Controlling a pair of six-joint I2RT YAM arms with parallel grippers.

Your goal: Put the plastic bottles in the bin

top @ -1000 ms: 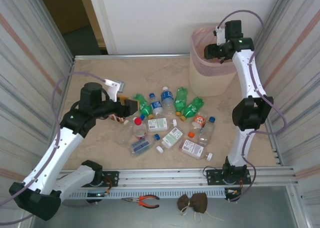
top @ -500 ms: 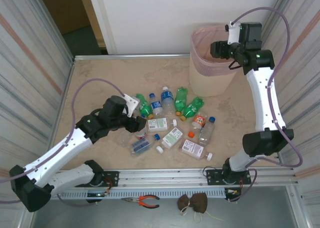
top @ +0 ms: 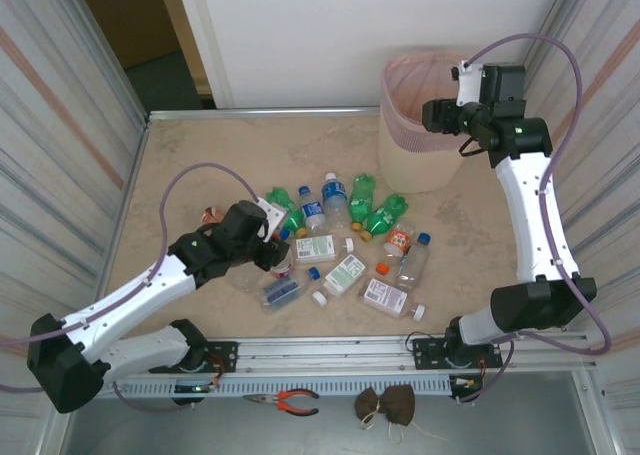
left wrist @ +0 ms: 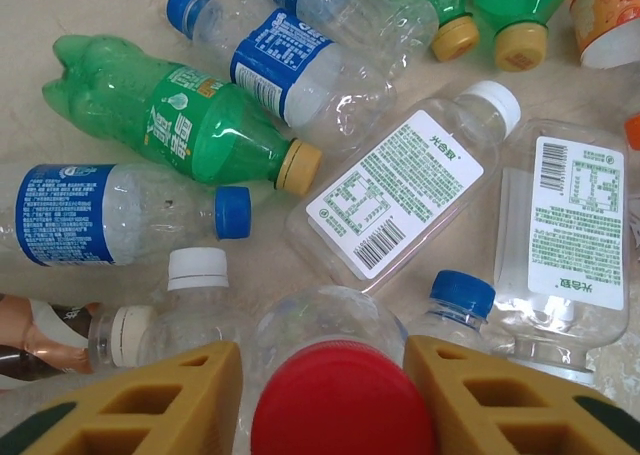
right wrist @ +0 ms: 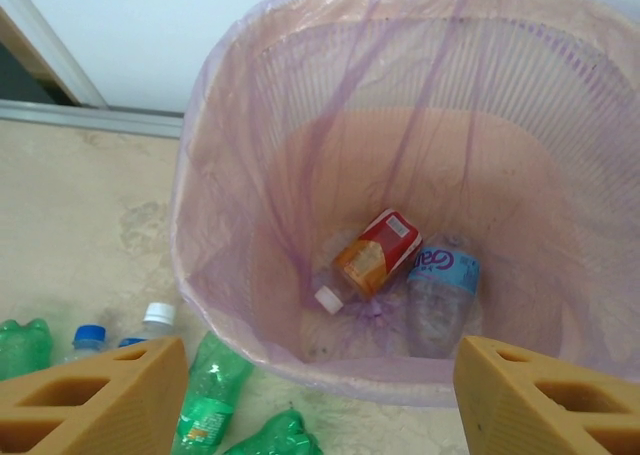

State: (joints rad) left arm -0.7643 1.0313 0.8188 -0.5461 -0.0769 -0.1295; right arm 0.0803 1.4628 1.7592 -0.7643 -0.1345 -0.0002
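Left gripper (left wrist: 320, 350) of mine clamps the red-capped bottle (left wrist: 345, 415), a jaw snug against each side as far as I can see, at the near edge of the heap of plastic bottles (left wrist: 190, 125) on the table (top: 200, 155). I judge the pick-up is in hand. Next I must lift it straight up, clear of its neighbours, and carry it to the bin (right wrist: 190, 185) at the far right. My right gripper (right wrist: 320, 360) hangs spread and empty above that bin, where two bottles (right wrist: 372, 255) lie; it should make room
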